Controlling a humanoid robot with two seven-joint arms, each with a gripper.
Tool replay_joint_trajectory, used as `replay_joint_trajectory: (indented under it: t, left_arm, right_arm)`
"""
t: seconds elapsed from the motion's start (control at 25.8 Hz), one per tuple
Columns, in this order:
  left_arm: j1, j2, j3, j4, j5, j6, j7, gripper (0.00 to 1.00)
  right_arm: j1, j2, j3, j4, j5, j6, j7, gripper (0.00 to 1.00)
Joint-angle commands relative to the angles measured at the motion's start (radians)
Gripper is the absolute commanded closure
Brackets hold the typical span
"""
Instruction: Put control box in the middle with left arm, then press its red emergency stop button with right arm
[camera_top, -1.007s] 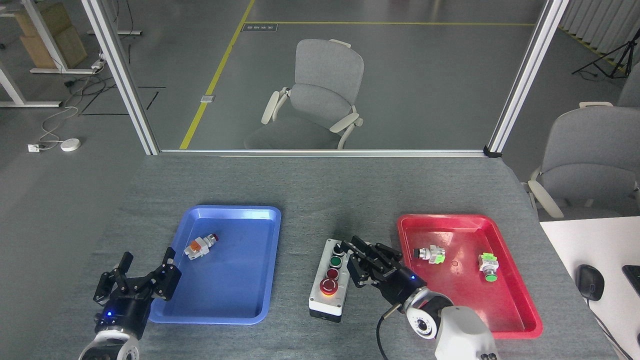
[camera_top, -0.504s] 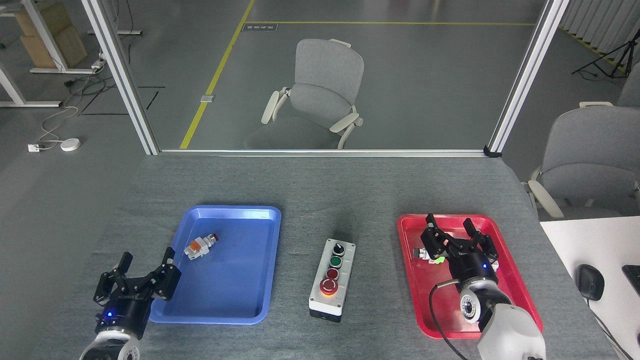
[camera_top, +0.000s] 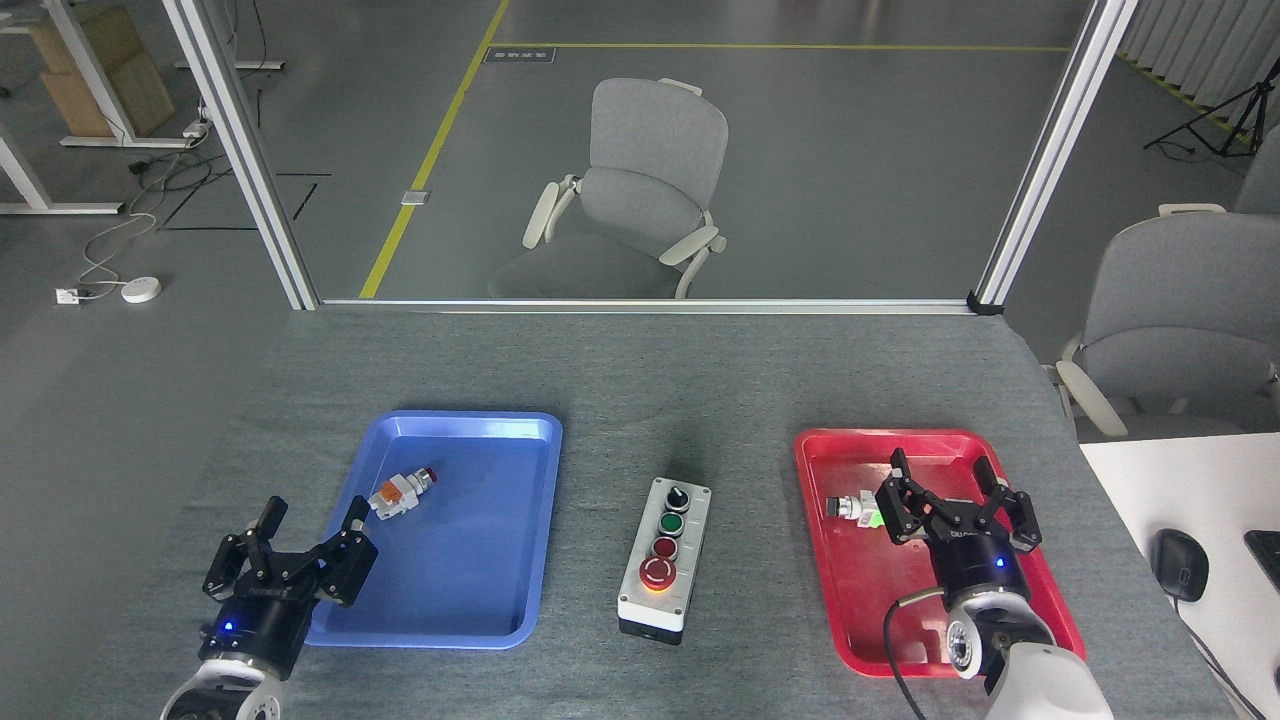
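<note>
Right hand (camera_top: 953, 495) hangs open over the red tray (camera_top: 1040, 630) in the lower right of the frame, its two dark fingers spread wide with nothing between them. Left hand (camera_top: 312, 518) sits in the lower left, also open and empty, its fingers just at the near left edge of the blue tray (camera_top: 500, 625).

Between the two trays, on bare grey cloth of the surface (camera_top: 640, 380), lies the control box (camera_top: 665, 558). It rests flat, touched by neither hand. Its long axis runs from the lower part of the frame up and slightly to the right, so the row of controls recedes away from the robot: the black knob farthest, then the green button, then a smaller red one, and nearest the bottom the big red emergency stop button (camera_top: 657, 572) on its yellow ring.

That button lies to the left of the right hand and somewhat lower in the frame, well apart from it, with the tray's left rim and a strip of cloth in between. The box looks to be already in the middle, so the press seems to be what the task still calls for, though whether the button has been pushed cannot be told from its look. For a press, the right hand would need to travel leftward across the rim and come down on the near end of the box, not its far end. The two hands stand about equally far from the button, but the press is the right arm's job.
</note>
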Motion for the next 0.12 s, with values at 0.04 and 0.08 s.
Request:
replay_joint_trajectory:
  t: [0.04, 0.08]
  left_arm:
    - [-0.029, -0.018, -0.044, 0.001, -0.027, -0.004, -0.001, 0.0]
    - [-0.038, -0.023, -0.051, 0.004, -0.033, -0.003, -0.001, 0.0]
  right_arm:
    - [-0.001, -0.01, -0.004, -0.009, 0.0, -0.005, -0.002, 0.0]
    - [-0.001, -0.01, -0.004, -0.009, 0.002, -0.005, -0.002, 0.0]
